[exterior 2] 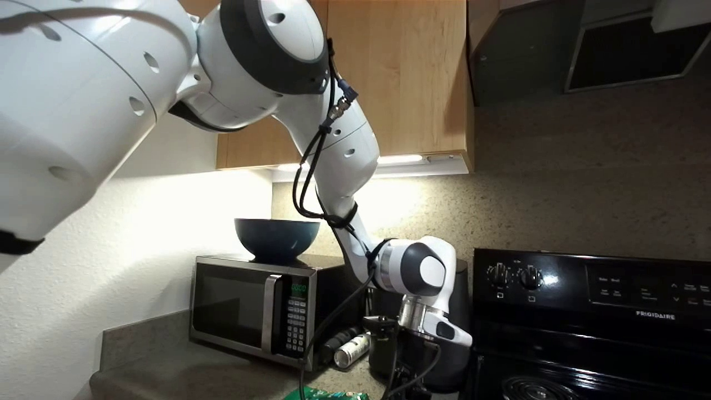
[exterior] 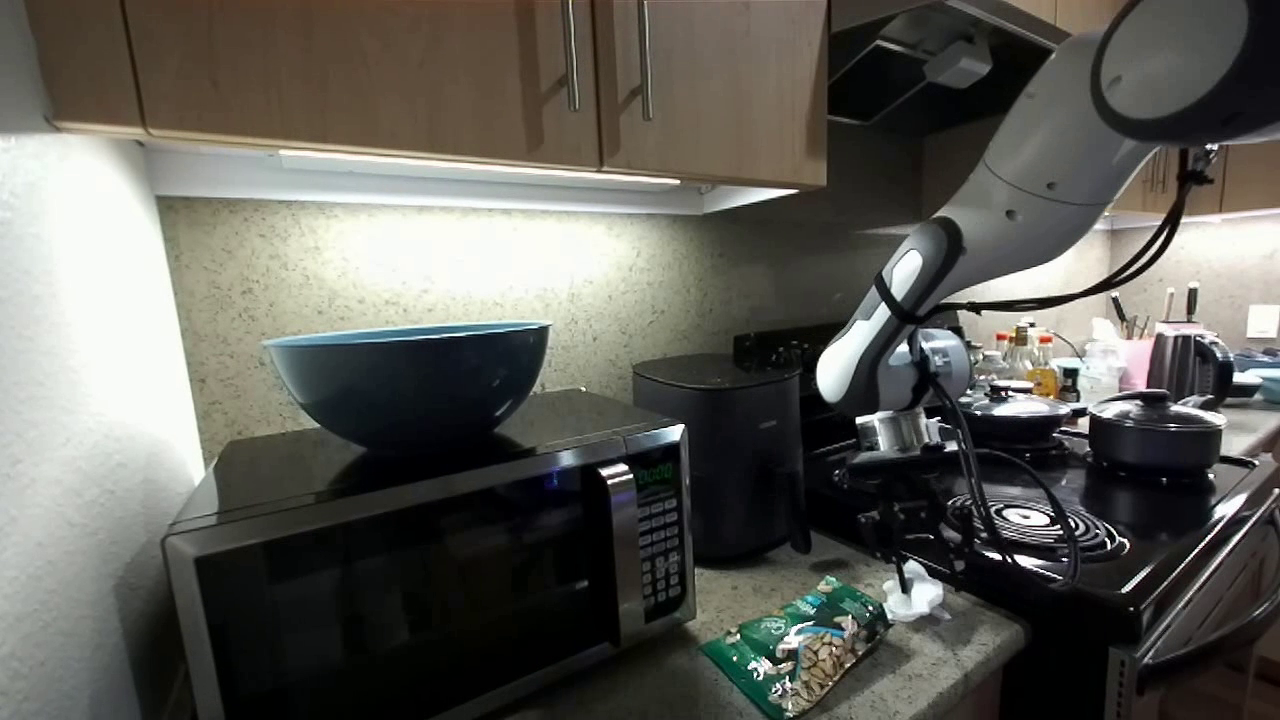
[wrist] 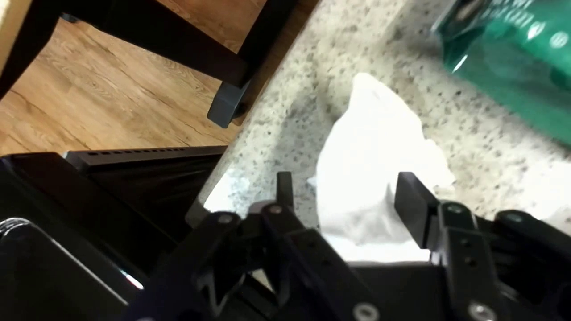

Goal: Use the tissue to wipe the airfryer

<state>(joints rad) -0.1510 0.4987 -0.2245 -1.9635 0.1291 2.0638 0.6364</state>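
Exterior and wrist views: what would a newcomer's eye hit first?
Likely the bulky white-and-grey jointed robot arm, slanting down from an upper corner in both exterior views. Next, the wide dark-blue bowl on top of the black-and-steel microwave there. In the wrist view, the bright crumpled white paper tissue stands out between the jaws of the open black gripper.

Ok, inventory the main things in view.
tissue: 1, white, on counter
packet: 1, green, near tissue
microwave: 1, black-silver, on counter
bowl: 1, blue, on microwave
airfryer: 1, black, beside microwave
stove: 1, black, beside airfryer
pot: 1, black, on stove
pan: 1, black, on stove
hood: 1, dark, above stove
kettle: 1, silver, beyond stove
bottles: several, mixed, beyond stove
cabinets: several, brown, overhead
arm: 1, white, above counter
gripper: 1, black, at tissue, open
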